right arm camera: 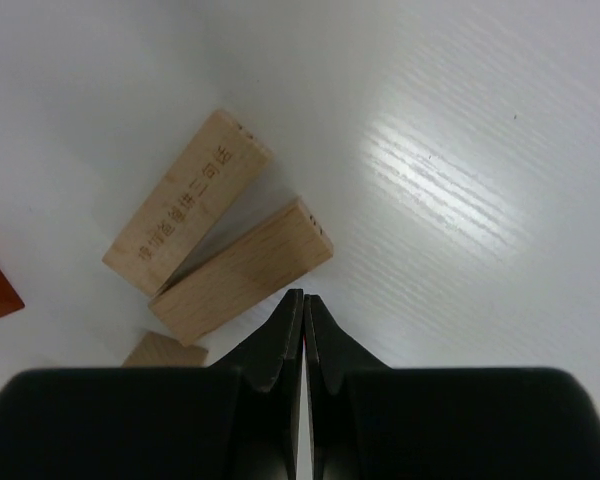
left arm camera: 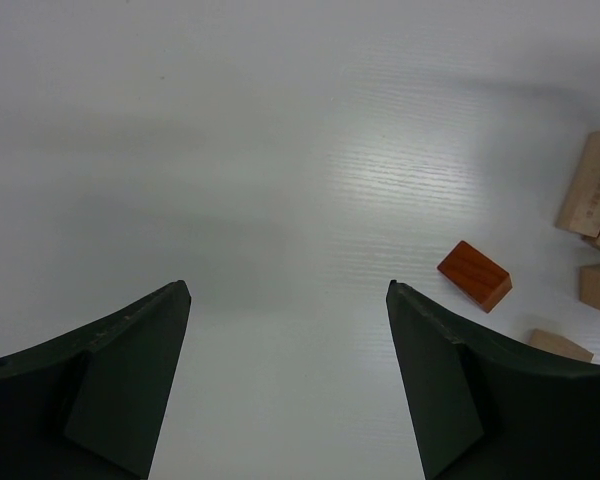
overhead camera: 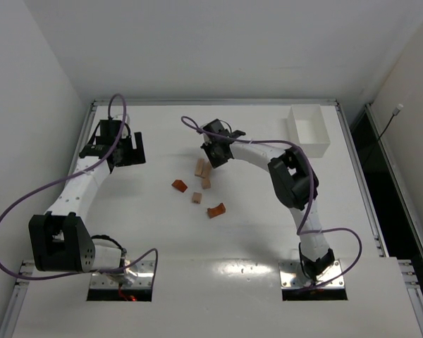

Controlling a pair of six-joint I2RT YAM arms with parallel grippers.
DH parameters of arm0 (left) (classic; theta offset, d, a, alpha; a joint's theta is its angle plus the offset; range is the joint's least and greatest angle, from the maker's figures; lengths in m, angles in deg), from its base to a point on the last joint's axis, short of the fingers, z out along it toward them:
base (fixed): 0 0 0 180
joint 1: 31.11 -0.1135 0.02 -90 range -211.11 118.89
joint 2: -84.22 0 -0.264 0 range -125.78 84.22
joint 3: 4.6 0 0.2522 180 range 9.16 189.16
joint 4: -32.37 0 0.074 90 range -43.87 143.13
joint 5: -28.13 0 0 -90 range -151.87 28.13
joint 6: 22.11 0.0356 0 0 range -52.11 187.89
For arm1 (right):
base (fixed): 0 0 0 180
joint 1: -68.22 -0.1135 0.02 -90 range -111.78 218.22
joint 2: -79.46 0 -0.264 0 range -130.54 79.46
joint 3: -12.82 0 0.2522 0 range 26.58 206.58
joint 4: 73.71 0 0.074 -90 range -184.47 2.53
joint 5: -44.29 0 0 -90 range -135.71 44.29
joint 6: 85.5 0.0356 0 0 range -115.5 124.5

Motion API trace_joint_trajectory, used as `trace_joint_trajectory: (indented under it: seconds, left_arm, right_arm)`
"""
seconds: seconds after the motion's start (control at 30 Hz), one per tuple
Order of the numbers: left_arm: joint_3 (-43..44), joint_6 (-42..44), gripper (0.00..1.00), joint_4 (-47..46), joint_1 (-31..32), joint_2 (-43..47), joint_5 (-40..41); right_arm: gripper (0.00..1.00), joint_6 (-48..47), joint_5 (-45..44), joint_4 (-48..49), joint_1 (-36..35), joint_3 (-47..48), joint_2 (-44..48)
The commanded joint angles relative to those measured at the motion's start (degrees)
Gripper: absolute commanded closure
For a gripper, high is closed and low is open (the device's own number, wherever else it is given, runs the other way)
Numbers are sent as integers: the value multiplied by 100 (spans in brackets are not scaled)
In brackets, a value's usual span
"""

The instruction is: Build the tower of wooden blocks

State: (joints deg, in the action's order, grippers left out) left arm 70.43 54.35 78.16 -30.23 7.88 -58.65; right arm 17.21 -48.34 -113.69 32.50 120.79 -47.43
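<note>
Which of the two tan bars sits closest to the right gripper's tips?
The plain-faced bar, directly in front of the right gripper and its shut tips. The printed bar lies beyond it, farther from the tips, with characters along its top face.

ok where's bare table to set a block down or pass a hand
Free: the near strip between left base and right base, in front of the arch block; the far edge left of the white box. Crowded: mid-table, wood blocks clustered under the right arm.

Likely a lab, white walled-in table (overhead camera: 247, 232)
</note>
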Motion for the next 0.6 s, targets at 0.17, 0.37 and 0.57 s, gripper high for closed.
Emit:
trace_joint_trajectory:
  seconds: [0.17, 0.37, 0.57]
  left_arm:
    - [174, 53, 23, -145, 70, -4, 3]
    - [174, 53, 23, -145, 70, -57, -111]
    - [174, 53, 23, -145, 70, -109, -216]
  right_arm:
    - [100, 109, -176, 161, -5, 457, -345]
    - [100, 109, -176, 266, -5, 519, -345]
    - [94, 109, -176, 319, -5, 712, -398]
